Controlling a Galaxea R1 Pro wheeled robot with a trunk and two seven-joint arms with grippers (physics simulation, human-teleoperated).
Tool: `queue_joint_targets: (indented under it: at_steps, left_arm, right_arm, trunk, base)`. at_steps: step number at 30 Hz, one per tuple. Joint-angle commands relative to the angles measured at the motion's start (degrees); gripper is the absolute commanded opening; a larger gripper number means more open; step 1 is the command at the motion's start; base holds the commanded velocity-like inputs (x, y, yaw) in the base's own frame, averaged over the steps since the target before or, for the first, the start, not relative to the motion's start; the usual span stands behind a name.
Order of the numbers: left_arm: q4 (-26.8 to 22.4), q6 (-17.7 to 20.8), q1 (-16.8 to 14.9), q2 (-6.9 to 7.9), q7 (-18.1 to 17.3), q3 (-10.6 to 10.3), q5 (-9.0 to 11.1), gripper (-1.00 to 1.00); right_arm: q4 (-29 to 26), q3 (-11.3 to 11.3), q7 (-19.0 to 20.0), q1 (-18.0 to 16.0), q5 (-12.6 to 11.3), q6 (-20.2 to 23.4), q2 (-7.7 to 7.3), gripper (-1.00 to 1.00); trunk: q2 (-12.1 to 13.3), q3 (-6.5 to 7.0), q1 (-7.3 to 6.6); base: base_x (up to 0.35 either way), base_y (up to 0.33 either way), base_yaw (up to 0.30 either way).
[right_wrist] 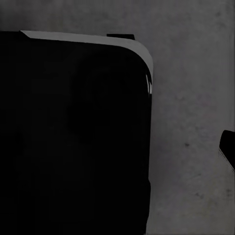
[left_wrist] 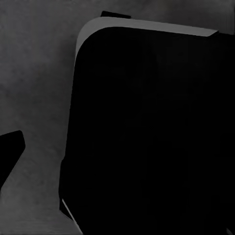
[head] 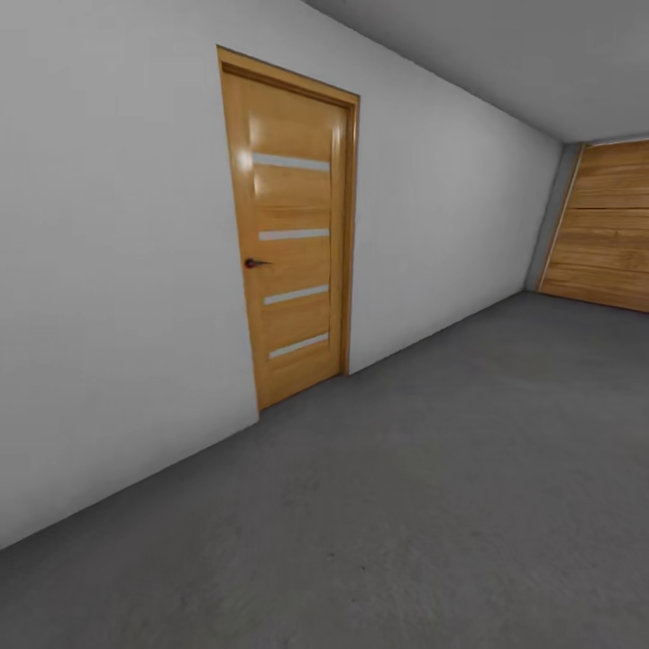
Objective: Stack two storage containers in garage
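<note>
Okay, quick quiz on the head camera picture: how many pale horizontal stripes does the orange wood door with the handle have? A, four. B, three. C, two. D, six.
A: the orange-wood door in the pale grey wall carries four pale stripes stacked one above another, two above its dark handle and two below it.

No readable text, labels or numbers, plain orange-wood door [head: 290,230], bare grey wall [head: 108,270], unmarked concrete floor [head: 433,505]
</note>
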Motion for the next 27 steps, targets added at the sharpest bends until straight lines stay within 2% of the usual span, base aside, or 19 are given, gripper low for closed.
queue_joint_targets:
  at_steps: [1,27]
  left_arm:
    - [-0.1,0.0,0.0,0.00,0.1,0.0,0.4,1.00]
    - [-0.1,0.0,0.0,-0.09,0.0,0.0,0.1,1.00]
  right_arm:
    - [0.1,0.0,0.0,0.0,0.0,-0.2,0.00,1.00]
    - [0.1,0.0,0.0,0.0,0.0,-0.4,0.04,1.00]
  trunk:
    - [0.0,-0.05,0.03]
    - [0.0,-0.05,0.03]
  base:
    - [0.322,0.000,0.000]
    - [0.322,0.000,0.000]
